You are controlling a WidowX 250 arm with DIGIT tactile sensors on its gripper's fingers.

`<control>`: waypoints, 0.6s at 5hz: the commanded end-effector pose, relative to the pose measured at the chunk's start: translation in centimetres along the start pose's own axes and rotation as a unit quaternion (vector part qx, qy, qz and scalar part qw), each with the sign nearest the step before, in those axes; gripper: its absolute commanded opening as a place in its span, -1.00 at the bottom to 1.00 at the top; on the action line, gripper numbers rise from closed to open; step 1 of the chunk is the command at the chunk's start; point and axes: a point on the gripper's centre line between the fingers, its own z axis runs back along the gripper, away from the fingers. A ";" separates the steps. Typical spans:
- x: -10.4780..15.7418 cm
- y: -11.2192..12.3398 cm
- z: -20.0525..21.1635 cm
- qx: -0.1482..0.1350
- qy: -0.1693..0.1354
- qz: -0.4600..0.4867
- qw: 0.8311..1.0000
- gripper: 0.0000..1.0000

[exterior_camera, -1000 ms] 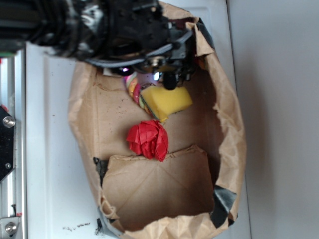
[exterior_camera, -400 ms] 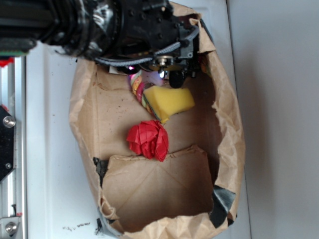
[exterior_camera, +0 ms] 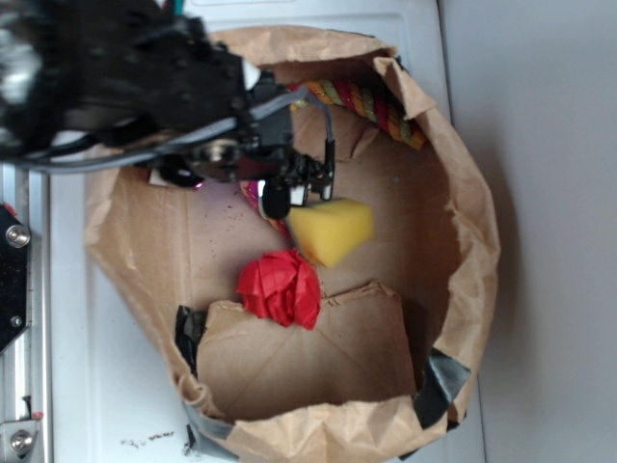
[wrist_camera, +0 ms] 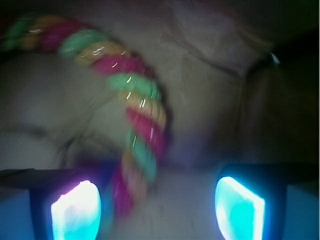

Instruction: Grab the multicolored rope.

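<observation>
The gripper (wrist_camera: 157,210) hangs with its jaws spread and nothing between them. The multicolored rope (wrist_camera: 135,100) arcs from the upper left of the wrist view down past the left fingertip (wrist_camera: 75,210), its length running toward the gap.

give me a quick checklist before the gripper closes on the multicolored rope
1. Rope in view: ok. The multicolored rope arcs across the wrist view and along the paper bag wall.
2. Gripper open: ok. The gripper shows both pads apart.
3. Rope between the pads: not ok. It runs down close by the left-hand pad, off centre.
4. Yellow sponge clear of the grasp: cannot tell. It sits right beside the fingers in the exterior view.
5. Red cloth ball out of the way: ok, it lies apart from the gripper.
6. Height over the rope: cannot tell, the wrist view is blurred.
</observation>
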 end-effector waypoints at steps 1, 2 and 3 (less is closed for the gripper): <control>0.5 0.2 1.6 -0.018 -0.021 0.010 1.000 1.00; 1.2 -0.4 0.6 -0.010 -0.023 0.017 1.000 1.00; 1.9 -1.3 -1.0 -0.002 -0.035 0.022 0.999 1.00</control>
